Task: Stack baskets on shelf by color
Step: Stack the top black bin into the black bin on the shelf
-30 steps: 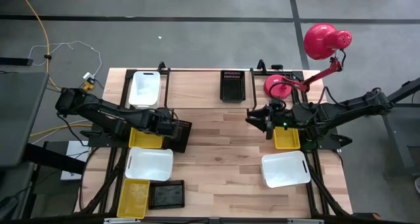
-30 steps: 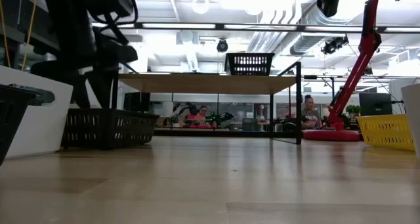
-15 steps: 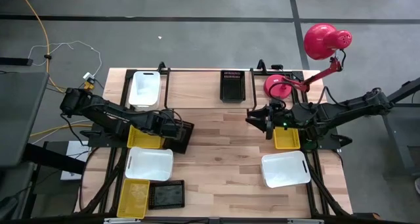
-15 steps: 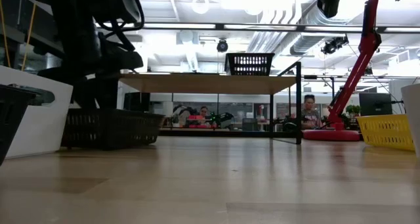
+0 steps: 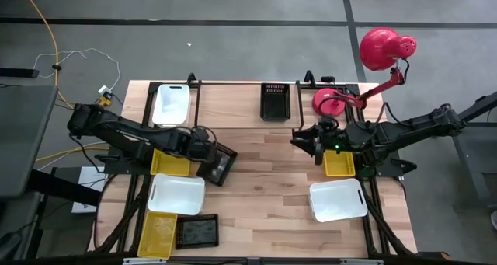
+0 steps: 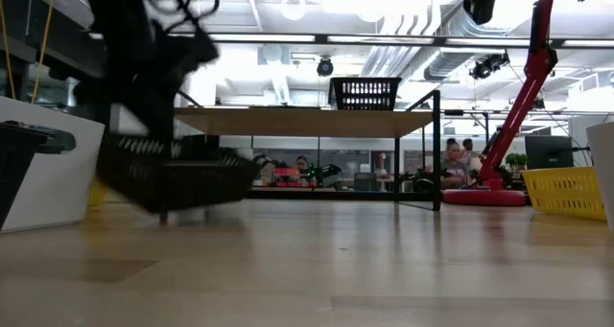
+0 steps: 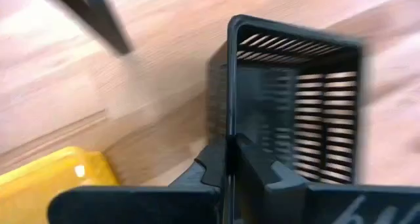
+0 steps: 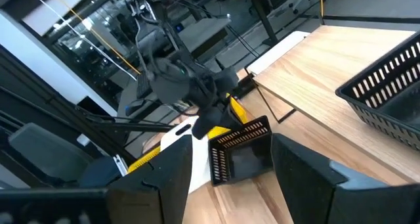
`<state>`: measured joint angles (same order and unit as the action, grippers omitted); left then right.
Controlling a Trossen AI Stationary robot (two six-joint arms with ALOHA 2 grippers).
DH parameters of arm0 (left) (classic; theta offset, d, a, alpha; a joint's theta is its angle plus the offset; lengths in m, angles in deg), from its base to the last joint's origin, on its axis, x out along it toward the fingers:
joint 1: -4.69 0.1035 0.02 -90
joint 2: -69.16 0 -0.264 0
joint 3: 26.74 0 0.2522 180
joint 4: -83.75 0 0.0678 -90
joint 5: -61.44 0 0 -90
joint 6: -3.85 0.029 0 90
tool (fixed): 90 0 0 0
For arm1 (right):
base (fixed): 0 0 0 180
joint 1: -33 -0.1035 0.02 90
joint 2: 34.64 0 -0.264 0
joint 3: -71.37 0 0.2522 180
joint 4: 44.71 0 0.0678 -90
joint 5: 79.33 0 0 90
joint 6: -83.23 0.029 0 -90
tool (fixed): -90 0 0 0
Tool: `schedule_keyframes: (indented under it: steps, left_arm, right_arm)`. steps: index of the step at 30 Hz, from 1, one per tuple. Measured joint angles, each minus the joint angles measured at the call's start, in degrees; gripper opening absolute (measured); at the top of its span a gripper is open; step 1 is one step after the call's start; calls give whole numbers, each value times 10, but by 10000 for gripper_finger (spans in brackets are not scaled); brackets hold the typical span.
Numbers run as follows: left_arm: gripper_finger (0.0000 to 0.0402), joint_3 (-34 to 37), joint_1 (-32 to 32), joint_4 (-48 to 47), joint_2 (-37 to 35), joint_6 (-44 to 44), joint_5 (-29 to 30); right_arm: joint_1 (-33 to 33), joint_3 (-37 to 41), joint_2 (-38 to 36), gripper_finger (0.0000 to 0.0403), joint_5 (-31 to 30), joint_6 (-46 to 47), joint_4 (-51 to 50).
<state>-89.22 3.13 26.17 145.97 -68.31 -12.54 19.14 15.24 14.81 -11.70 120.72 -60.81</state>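
Left gripper: I see it at about 9 o'clock from the table's middle in the high view, its fingers clenched on the rim of a black mesh basket. In the left wrist view the fingers pinch one wall of it.
Held black basket: it is tilted and lifted clear of the wooden table in the low view, and I see nothing inside it.
Right gripper: it hangs at about 3 o'clock from the table's middle, over the boards; its fingers stand apart and hold nothing.
Shelf: it sits along the table's 12 o'clock edge.
Table, beside the shelf's 11 o'clock end: one white basket rests there, empty as far as I can see.
Shelf, middle: one black basket rests on the plank, empty; the low view shows it on top of the shelf.
Yellow basket by the left arm: it lies partly under the arm, at 9 o'clock; I cannot tell its contents.
White basket at 8 o'clock: it lies flat on the table, empty.
Corner at 7 o'clock: a yellow basket and a black basket lie side by side, touching.
Yellow basket at 3 o'clock: it lies just beside the right gripper, partly under that arm.
White basket at 4 o'clock: it lies flat, empty.
Red lamp: it stands at 1 o'clock, its base on the table.
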Motion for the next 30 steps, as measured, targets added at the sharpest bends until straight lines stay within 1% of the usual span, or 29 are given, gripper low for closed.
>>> schedule_keyframes:
  steps: [4,8,11,12,14,17,20,25,27,30]
  left_arm:
    - [3,-42,0,1,-38,10,1]
    - [1,-91,4,13,-75,24,26]
    - [1,-128,14,64,-93,59,49]
    - [1,-139,21,98,-94,78,49]
    - [1,-154,43,168,-93,121,28]
    - [0,-171,82,265,-70,164,3]
    - [0,-199,127,304,-32,186,-10]
    - [0,-257,182,319,39,220,-23]
    - [0,-272,197,316,68,214,-20]
    - [0,-284,215,331,106,183,-25]
  right_arm:
    - [0,0,0,195,1,-2,26]
    - [0,0,0,195,1,-5,57]
    - [0,0,0,195,1,-5,88]
    - [0,0,-1,195,1,-5,95]
    - [0,0,-1,195,2,-8,105]
    - [0,0,-1,195,1,-19,114]
    - [0,0,-1,195,1,-18,123]
    - [0,0,-1,195,1,-20,129]
    - [0,0,-1,195,1,-20,129]
    - [0,0,-1,195,1,-22,129]
